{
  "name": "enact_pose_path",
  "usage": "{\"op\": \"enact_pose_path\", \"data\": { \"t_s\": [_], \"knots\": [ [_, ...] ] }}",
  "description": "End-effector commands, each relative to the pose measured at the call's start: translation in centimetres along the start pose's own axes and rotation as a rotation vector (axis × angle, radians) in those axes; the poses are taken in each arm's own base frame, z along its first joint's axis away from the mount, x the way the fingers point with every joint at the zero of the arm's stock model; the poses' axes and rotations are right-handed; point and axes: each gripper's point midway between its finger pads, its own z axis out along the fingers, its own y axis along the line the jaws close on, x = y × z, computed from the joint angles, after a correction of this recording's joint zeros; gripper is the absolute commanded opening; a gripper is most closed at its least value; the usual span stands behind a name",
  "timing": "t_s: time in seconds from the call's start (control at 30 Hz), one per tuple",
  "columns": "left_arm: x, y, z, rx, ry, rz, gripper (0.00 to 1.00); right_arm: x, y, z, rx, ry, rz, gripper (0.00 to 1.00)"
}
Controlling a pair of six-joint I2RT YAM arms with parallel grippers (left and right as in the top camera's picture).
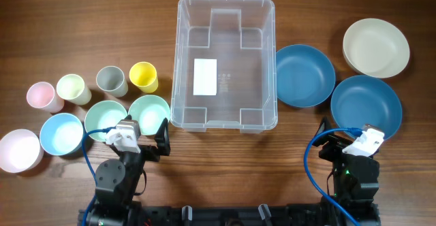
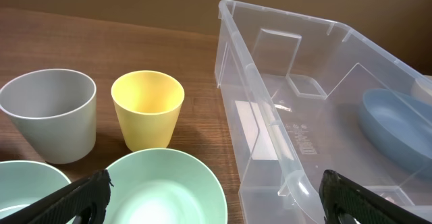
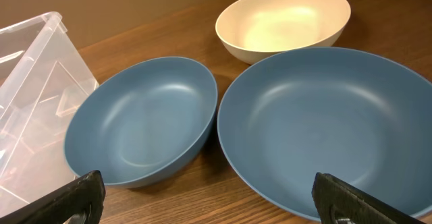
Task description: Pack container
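The clear plastic container (image 1: 225,61) stands empty at the table's centre, a white label on its base; it also shows in the left wrist view (image 2: 317,109) and at the left edge of the right wrist view (image 3: 30,96). My left gripper (image 1: 144,137) is open and empty near the front edge, just in front of a mint green bowl (image 2: 162,190). My right gripper (image 1: 351,144) is open and empty, in front of two blue bowls (image 3: 142,119) (image 3: 331,126).
Left of the container stand yellow (image 1: 144,76), grey (image 1: 111,80), pale green (image 1: 73,88) and pink (image 1: 44,96) cups, plus mint (image 1: 149,111) (image 1: 105,118), light blue (image 1: 61,133) and pink (image 1: 18,150) bowls. A cream bowl (image 1: 375,47) sits at the far right.
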Motion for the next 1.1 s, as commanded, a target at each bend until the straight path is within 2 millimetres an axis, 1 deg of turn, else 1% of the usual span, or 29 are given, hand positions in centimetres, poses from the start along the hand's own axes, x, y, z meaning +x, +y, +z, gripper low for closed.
{"op": "enact_pose_path", "data": {
  "t_s": [0.0, 0.93, 1.07],
  "knots": [
    [0.12, 0.07, 0.06, 0.002, -0.003, 0.011, 1.0, -0.38, 0.07, -0.11, -0.003, -0.017, -0.008, 1.0],
    [0.12, 0.07, 0.06, 0.002, -0.003, 0.011, 1.0, -0.38, 0.06, -0.11, -0.003, -0.017, -0.008, 1.0],
    [-0.32, -0.05, 0.05, 0.007, -0.021, 0.011, 1.0, -0.43, 0.07, -0.12, -0.003, -0.019, -0.008, 1.0]
  ]
}}
